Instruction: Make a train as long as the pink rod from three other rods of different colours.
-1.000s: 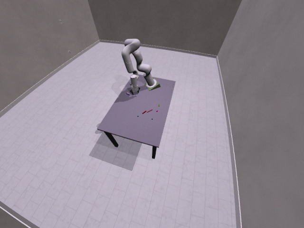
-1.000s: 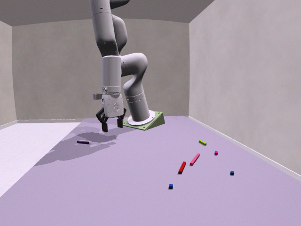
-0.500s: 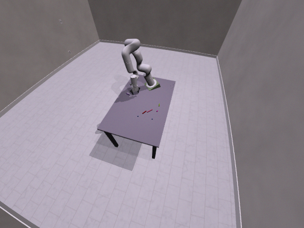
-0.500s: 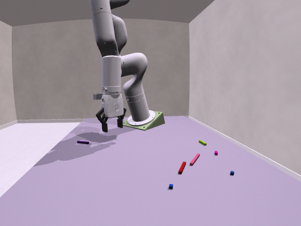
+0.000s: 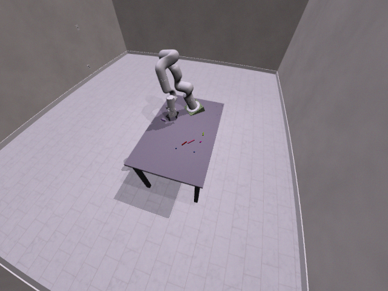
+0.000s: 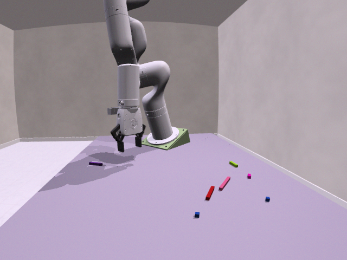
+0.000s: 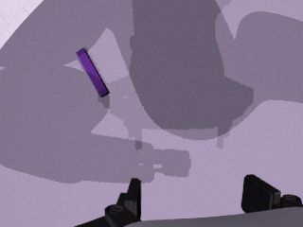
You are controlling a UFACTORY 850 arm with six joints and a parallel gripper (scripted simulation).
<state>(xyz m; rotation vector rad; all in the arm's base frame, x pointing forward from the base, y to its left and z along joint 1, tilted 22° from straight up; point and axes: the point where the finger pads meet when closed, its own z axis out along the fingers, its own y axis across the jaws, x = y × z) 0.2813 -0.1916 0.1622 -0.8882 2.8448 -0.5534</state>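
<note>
1. At left-centre of the exterior view, the claw (image 6: 128,145) hangs just above the tabletop (image 6: 156,223), fingers spread wide, nothing between them.
2. Purple rod (image 6: 95,163) lies flat in the arm's shadow, lower left of the claw, near it but apart.
3. Right half of the frame: pink rod (image 6: 224,183), with the red rod (image 6: 210,192) just below-left of it, roughly in line with it but with a gap between their ends.
4. Lime rod (image 6: 233,164) and magenta rod (image 6: 249,175) sit above and right of pink. 2 blue rods: one at lower centre (image 6: 197,214), one at far right (image 6: 267,199).
5. Judgement: no train exists yet. 9 needs 6+2+1, so purple, magenta and 1 blue.
6. Left to do: all 3 placements. Purple looks like the first pick, well apart from the others.
</note>
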